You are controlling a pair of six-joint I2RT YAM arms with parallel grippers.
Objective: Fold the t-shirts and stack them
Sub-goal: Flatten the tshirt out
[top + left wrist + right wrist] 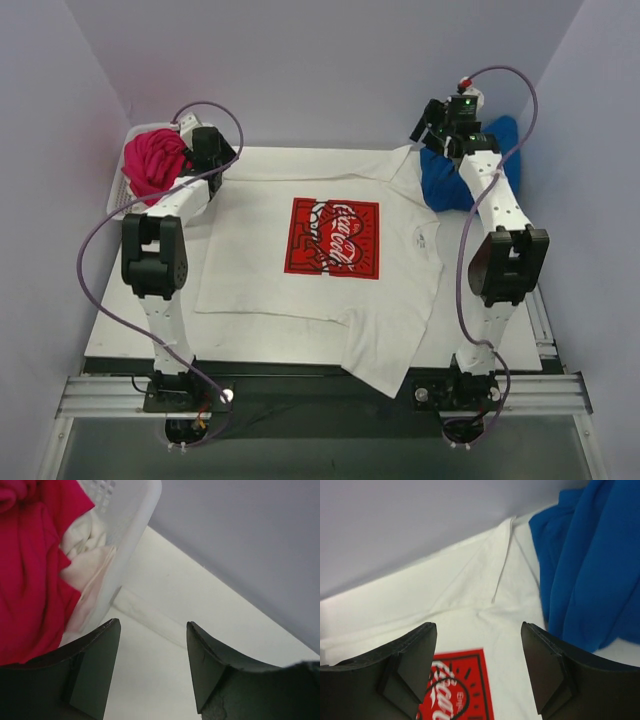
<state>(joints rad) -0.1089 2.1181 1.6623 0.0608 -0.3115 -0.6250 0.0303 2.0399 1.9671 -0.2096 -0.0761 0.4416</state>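
At ten o'clock, a white plastic lattice basket point(142, 510) holds a crumpled magenta-pink cloth shirt point(35, 580) and a cream-white shirt point(90, 565); left pincer point(152, 630) and right pincer point(478, 630) gape released, empty.

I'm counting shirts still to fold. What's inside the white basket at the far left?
In the basket, a magenta-pink shirt lies bunched on top, with pale white cloth beside and partly under it. Whatever lies deeper is covered.

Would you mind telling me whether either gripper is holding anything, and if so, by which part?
Nothing is held: the left gripper and the right gripper both stand open, with nothing between their fingers.
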